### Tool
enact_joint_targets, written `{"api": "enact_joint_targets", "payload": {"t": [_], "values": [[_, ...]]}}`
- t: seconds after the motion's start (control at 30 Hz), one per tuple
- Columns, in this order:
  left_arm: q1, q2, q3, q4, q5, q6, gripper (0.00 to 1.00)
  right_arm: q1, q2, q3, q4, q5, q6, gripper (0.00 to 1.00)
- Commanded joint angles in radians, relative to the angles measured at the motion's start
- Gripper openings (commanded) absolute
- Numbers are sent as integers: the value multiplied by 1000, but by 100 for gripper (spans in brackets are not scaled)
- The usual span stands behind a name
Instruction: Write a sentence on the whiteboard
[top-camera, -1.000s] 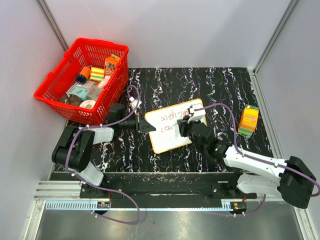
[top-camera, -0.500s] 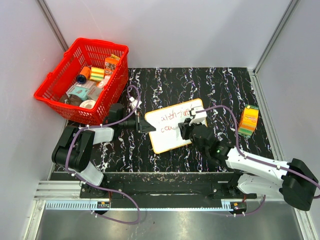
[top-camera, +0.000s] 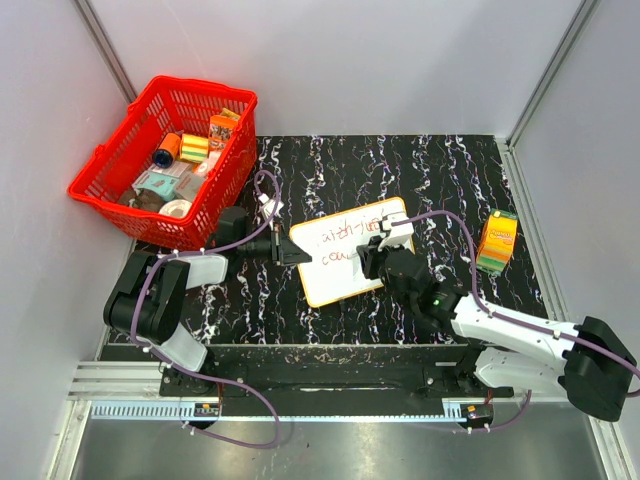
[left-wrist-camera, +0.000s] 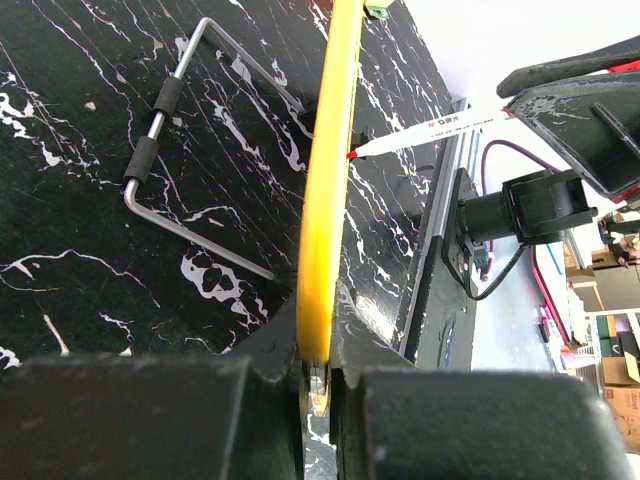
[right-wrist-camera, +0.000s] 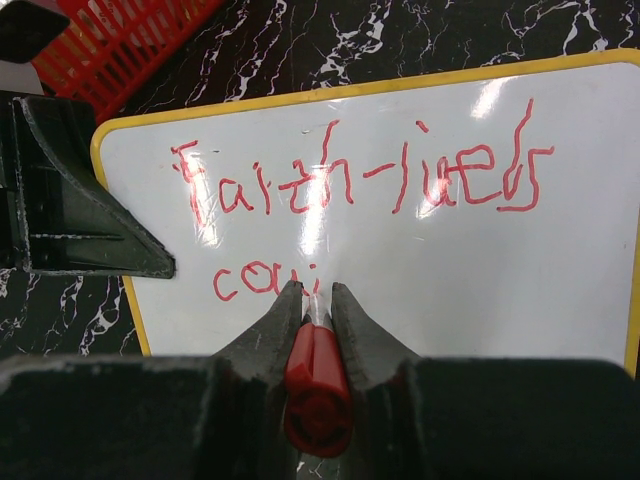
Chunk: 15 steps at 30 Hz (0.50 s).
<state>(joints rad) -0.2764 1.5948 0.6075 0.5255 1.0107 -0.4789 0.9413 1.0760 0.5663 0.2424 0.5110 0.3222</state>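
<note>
Moved: right arm sits a little nearer and further right than a second ago, its wrist now over the board's second line; left arm, board and basket unchanged.
Table (top-camera: 330, 170): black marbled top, carries everything below.
Red basket (top-camera: 205, 90): far left, filled with small packets, well apart from the writing.
Whiteboard (top-camera: 335, 275): centre of the table, between the two arms, yellow-rimmed, turned at an angle.
Left gripper (top-camera: 288, 248): clamped tight on the board's left rim, steadying it.
Right gripper (top-camera: 372, 255): fingers pinched around the marker, tip pointed down at the board.
Carton (top-camera: 497, 241): orange and green, right of the board, not involved.
Wire bracket (left-wrist-camera: 165, 150): bent metal stand on the table by the board's underside.
Marker (right-wrist-camera: 318, 385): red-ended, white barrel, tip at or just above the white surface; contact cannot be confirmed.
Sentence (right-wrist-camera: 360, 180): top line complete in red; lower line only a few letters begun at left.
Risk: board likely pivots about its single clamped edge if pen pressure grows, skewing letters.
Risk: marker may twist in the narrow pinch, lifting the tip and breaking strokes.
</note>
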Motion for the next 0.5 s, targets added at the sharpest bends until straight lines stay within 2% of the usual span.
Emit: {"api": "enact_joint_targets", "payload": {"t": [0.0,0.47], "values": [[-3,28,3,-61,-119,129,0,-10,12,49,47,44,-34,0],[-3,25,2,-61,-119,131,0,-21,21,67,67,58,-49,0]]}}
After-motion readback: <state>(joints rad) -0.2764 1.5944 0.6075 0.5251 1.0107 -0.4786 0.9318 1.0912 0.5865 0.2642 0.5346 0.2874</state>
